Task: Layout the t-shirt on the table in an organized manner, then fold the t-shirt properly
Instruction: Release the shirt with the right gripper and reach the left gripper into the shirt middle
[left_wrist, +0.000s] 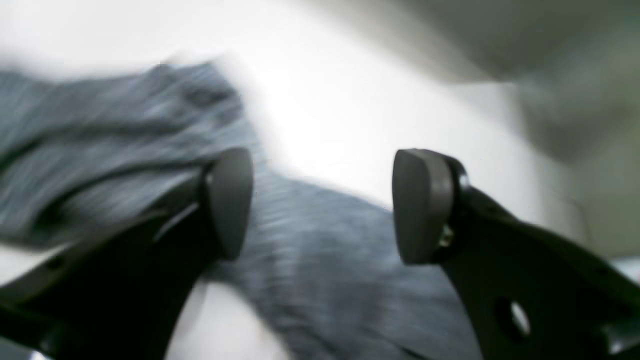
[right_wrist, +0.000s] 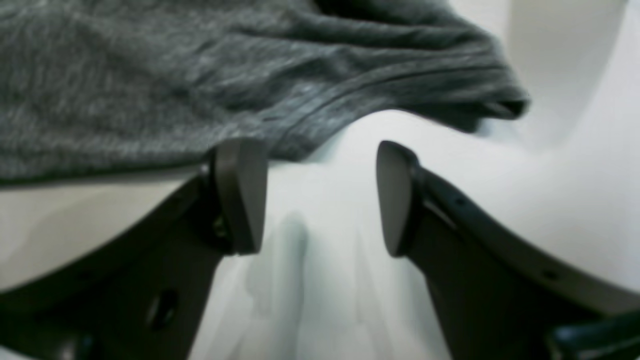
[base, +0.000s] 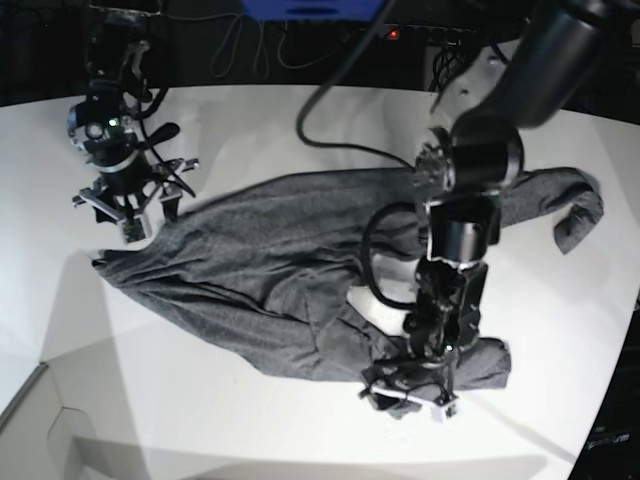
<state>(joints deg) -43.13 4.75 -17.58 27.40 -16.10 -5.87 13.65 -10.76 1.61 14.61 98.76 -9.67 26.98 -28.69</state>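
We're seeing the t-shirt (base: 300, 270) lying crumpled mid-frame on the table (base: 250, 420); left gripper (base: 412, 392) gaping empty over its lower-right hem, right gripper (base: 128, 208) gaping empty at its upper-left corner.

This looks like a robotics lab. Two black robot arms (base: 470, 160) are mounted at a broad white counter (base: 250, 420) with a curved edge. Behind it, loose black cables (base: 330, 90) hang against a dark backdrop, beside a blue panel (base: 310, 8) and a small red indicator light (base: 395, 33).
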